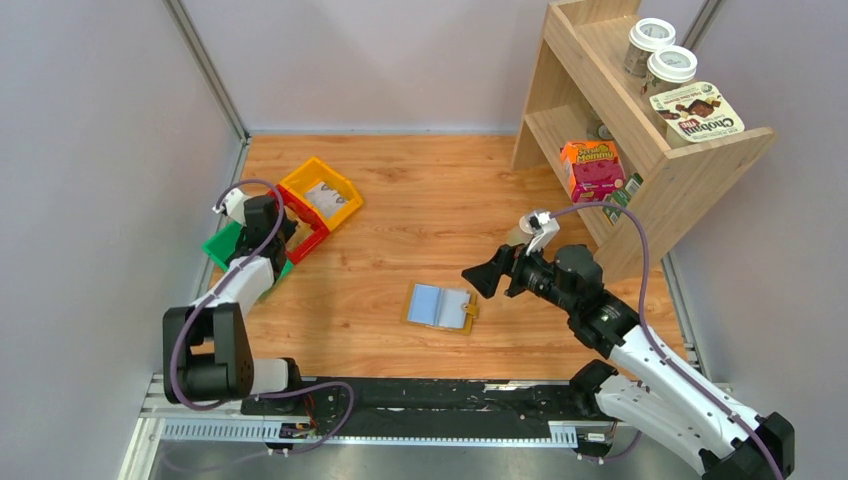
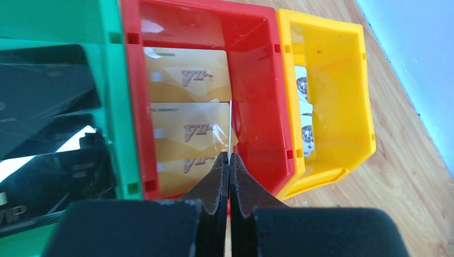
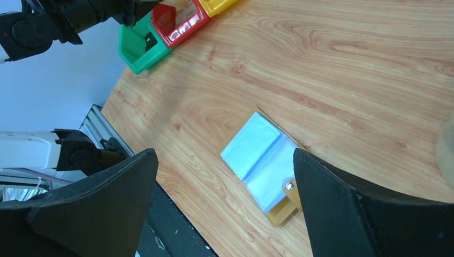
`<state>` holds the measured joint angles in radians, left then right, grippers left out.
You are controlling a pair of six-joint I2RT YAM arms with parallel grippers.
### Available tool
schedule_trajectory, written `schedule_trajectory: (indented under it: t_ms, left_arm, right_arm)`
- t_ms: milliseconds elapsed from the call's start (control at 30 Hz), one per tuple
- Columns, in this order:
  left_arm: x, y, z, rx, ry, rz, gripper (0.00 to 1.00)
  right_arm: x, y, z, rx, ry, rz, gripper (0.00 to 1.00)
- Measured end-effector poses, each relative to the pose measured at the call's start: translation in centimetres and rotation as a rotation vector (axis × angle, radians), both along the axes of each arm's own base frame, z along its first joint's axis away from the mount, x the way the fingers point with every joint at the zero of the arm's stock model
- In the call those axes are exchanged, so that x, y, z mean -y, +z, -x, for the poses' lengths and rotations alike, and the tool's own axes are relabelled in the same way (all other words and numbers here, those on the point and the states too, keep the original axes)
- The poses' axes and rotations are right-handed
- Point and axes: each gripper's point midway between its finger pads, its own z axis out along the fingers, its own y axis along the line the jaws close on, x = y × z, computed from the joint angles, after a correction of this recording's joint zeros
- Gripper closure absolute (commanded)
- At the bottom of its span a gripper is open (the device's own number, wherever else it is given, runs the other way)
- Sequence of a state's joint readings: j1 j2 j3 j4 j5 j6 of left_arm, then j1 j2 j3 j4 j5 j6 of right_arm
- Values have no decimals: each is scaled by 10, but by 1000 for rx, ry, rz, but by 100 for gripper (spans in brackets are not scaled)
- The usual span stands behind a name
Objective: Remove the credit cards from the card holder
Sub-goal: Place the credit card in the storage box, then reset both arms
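Note:
The card holder (image 1: 440,307) lies open and flat on the wooden table, mustard-yellow with a snap tab on its right edge. Its pale blue-grey card pages face up, also in the right wrist view (image 3: 260,160). My right gripper (image 1: 487,275) is open and empty, hovering just right of and above the holder, its jaws wide apart (image 3: 224,155). My left gripper (image 1: 275,225) is over the coloured bins at the far left. Its jaws (image 2: 229,156) are shut on a thin card (image 2: 230,128) seen edge-on over the red bin (image 2: 257,101); its face is hidden.
Green (image 1: 225,250), red (image 1: 308,243) and yellow (image 1: 322,192) bins stand together at the left. The red bin holds tan VIP cards (image 2: 187,80), the green bin black ones (image 2: 48,85). A wooden shelf (image 1: 640,130) with boxes and cups stands at the back right.

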<state>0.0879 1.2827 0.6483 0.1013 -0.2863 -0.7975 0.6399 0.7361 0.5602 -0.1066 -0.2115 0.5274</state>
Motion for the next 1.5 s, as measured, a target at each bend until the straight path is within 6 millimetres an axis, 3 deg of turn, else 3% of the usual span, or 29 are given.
schedule_trajectory:
  t_ms: [100,333,467,633,833,933,1067,1167,1300,1500]
  left_arm:
    - [5,-11,-14,8,-9,46,93]
    - [16,-36,-22,-42,-32,117,42]
    - [17,-29,-17,-56,-51,110,25]
    - [23,15,-11,-11,-109,80,21]
    - [37,83,3,56,-233,31,21]
    - [44,110,23,82,-301,-12,22]
    - [54,139,64,122,-391,-84,22]
    - [61,149,96,133,-447,-126,22]
    - [72,146,131,111,-508,-130,22]
    - [88,132,178,60,-576,-77,21]
  right_arm:
    - [2,-5,-1,-5,-6,21,0]
    - [0,-15,-7,-39,-12,69,0]
    - [-4,-21,-11,-85,-5,102,0]
    - [-15,-53,-14,-222,38,181,0]
    - [-23,-112,7,-436,98,324,10]
    - [-27,-131,22,-507,122,376,18]
    - [-29,-147,29,-562,120,411,25]
    - [-29,-165,31,-615,114,448,32]
    - [-36,-176,27,-645,111,483,42]
    - [-54,-176,-9,-578,76,519,50]
